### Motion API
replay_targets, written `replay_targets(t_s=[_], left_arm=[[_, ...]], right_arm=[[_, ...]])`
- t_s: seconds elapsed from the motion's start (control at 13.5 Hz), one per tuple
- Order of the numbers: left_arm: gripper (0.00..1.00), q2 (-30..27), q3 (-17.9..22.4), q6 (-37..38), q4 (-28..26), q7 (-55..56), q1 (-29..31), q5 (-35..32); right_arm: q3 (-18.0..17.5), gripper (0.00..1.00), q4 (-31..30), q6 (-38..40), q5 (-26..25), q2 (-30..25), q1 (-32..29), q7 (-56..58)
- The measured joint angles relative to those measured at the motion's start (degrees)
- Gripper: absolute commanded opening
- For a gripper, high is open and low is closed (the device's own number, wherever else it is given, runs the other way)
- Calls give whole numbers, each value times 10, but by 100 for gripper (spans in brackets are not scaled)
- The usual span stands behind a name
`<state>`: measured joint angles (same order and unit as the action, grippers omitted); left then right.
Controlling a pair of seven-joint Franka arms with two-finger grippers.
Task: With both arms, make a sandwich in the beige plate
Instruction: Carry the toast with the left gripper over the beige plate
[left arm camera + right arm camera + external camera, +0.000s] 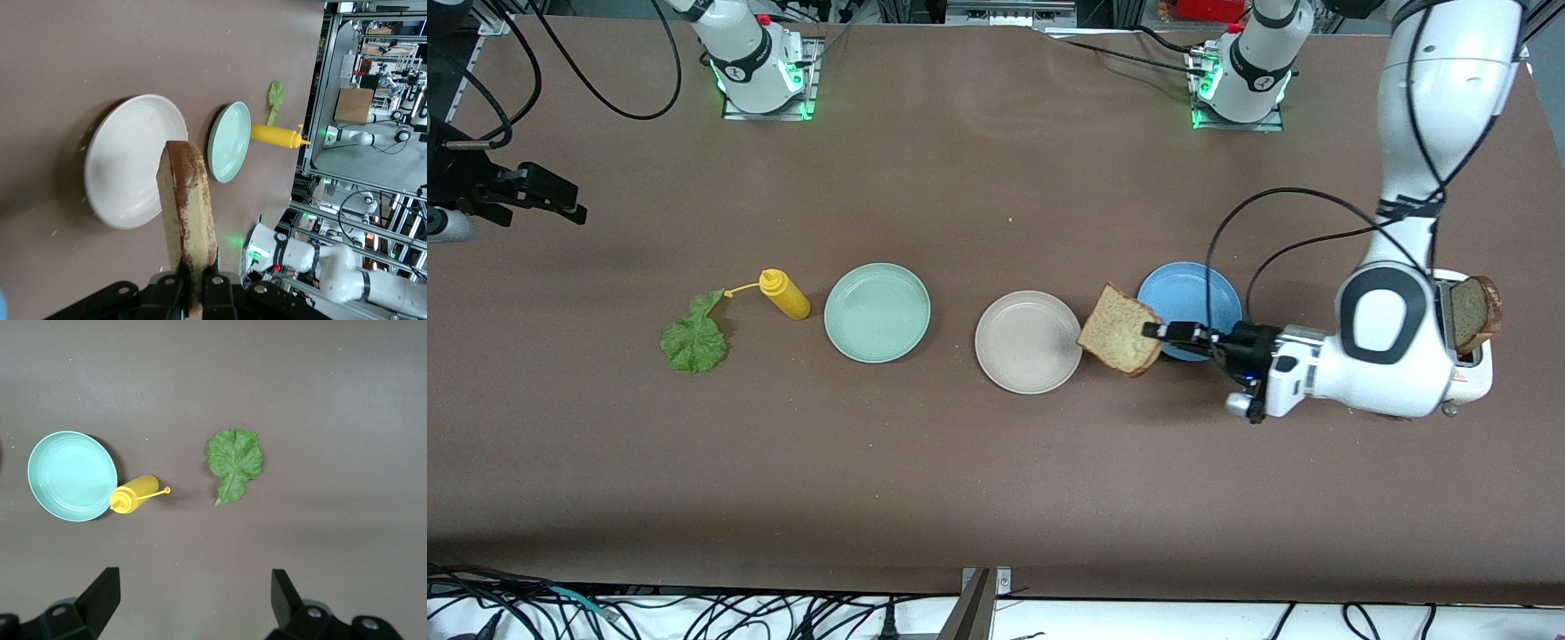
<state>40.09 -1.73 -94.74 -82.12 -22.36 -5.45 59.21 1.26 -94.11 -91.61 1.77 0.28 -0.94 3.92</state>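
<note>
Brown table (996, 462), bases of both arms along its top edge. Row across the middle, from the right arm's end: lettuce leaf (694, 338), yellow squeeze bottle (785, 295) lying on its side, mint-green plate (877, 312), beige plate (1028, 342), blue plate (1190, 302). Left gripper (1158, 332) clamps a bread slice (1120, 330) by one edge, over the gap between beige and blue plates. Second bread slice (1474, 313) stands in what looks like a white toaster (1474, 378), mostly hidden by the left arm. Right gripper (551, 197) waits near the table's edge at the right arm's end, jaws apart.
</note>
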Motion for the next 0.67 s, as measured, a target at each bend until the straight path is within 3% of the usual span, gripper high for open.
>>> replay_targets(t_s=[0.67], left_arm=[[0,34,0,-131,-17,-1,-87,72]], right_arm=[[0,100,0,0,0,0,0,0]])
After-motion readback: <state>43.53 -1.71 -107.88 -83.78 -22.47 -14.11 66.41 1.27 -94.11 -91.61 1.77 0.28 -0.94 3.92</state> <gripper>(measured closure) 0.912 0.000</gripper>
